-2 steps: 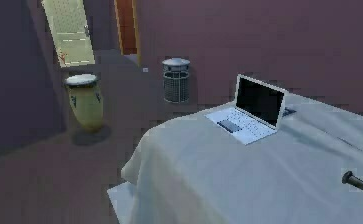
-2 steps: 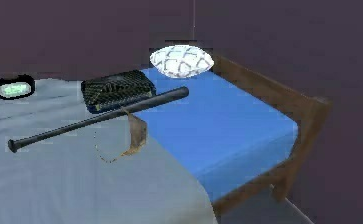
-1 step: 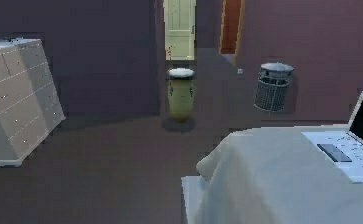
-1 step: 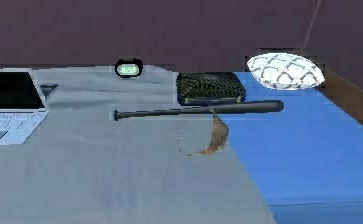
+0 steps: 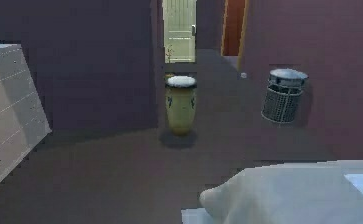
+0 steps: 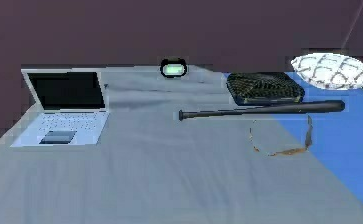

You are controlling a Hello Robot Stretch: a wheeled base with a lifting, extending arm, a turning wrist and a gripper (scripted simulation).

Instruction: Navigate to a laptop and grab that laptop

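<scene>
Laptop (image 6: 64, 108) sits open on the bed (image 6: 169, 170) at the arm side view's far left, likely needing a forward roll; the gripper's state cannot be told.

1. A black baseball bat (image 6: 259, 111) lies flat across the bed (image 6: 169, 180).
2. A dark, flat, ribbed thing (image 6: 264, 88) lies just beyond the bat.
3. A small clock (image 6: 173, 68) sits at the bed's far edge.
4. A thin brown loop (image 6: 282, 148) lies on the bat's near side.
5. A tall drum (image 5: 181, 103) stands on the floor before a doorway (image 5: 179, 30), with a mesh bin (image 5: 285, 95) against the wall and a white dresser (image 5: 9, 110) at the forward view's left.
</scene>
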